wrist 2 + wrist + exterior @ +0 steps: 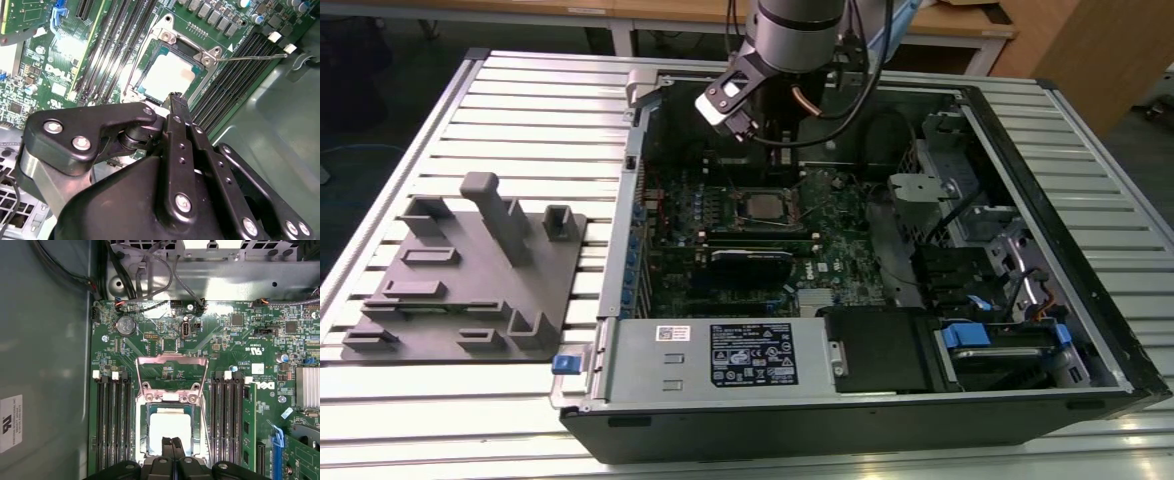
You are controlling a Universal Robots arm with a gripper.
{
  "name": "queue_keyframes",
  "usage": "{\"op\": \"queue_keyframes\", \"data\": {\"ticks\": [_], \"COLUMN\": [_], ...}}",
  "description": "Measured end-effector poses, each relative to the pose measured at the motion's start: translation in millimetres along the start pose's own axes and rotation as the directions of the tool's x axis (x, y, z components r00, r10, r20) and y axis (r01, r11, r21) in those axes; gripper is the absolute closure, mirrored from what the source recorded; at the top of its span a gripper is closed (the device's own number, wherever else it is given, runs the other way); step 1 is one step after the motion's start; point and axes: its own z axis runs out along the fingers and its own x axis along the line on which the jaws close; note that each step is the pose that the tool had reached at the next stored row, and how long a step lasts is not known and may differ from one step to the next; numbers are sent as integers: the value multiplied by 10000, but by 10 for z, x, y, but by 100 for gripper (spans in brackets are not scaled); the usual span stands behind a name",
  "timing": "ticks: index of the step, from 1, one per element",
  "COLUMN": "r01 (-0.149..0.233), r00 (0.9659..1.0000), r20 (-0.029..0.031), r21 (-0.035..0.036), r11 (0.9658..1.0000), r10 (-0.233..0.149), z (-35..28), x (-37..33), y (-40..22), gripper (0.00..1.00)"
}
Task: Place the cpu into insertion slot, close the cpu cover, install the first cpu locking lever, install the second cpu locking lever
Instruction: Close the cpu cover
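Gripper (171, 441) nearest the lens in both wrist views: fingers pressed together to a narrow tip (175, 97) with nothing visible between them. Its black links hide the near edge of the slot (765, 207) and the board beneath. The tip hangs over the near edge of the cpu (171, 424), just above it; whether they touch cannot be told. The cpu lies in the slot, pale face up, ringed by the slot's fixed frame. A thin wire lever (250, 57) juts sideways from one corner of the slot across the memory slots (112, 425). Beyond the slot, a thin silvery outline (172, 360) is the cover, standing open. In the exterior view, the arm (794, 35) reaches into the open case (1067, 300); a grey fixture (467, 270) sits on the table (400, 420) at the exterior view's left.
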Motion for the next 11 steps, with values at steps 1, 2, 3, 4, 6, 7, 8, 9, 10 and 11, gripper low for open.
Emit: {"op": "queue_keyframes", "data": {"ticks": [1, 2, 3, 4, 6, 7, 8, 9, 10, 11], "r01": [0, 0, 0, 0, 0, 0, 0, 0, 0, 0], "r00": [10000, 10000, 10000, 10000, 10000, 10000, 10000, 10000, 10000, 10000], "r20": [1, 0, 0, 0, 1, 0, 0, 0, 0, 0], "r21": [0, 0, 0, 0, 1, 0, 1, 0, 0, 0], "r11": [10000, 10000, 10000, 10000, 10000, 10000, 10000, 10000, 10000, 10000], "r10": [0, 0, 0, 0, 0, 0, 0, 0, 0, 0], "z": [-8, -15, -23, -30, -44, -51, -59, -66, -73, -80], "x": [0, 1, 1, 1, 2, 2, 3, 3, 3, 4], "y": [0, 0, 0, 0, 1, 1, 1, 1, 1, 1], "gripper": [89, 89, 89, 89, 89, 89, 89, 89, 89, 89]}}
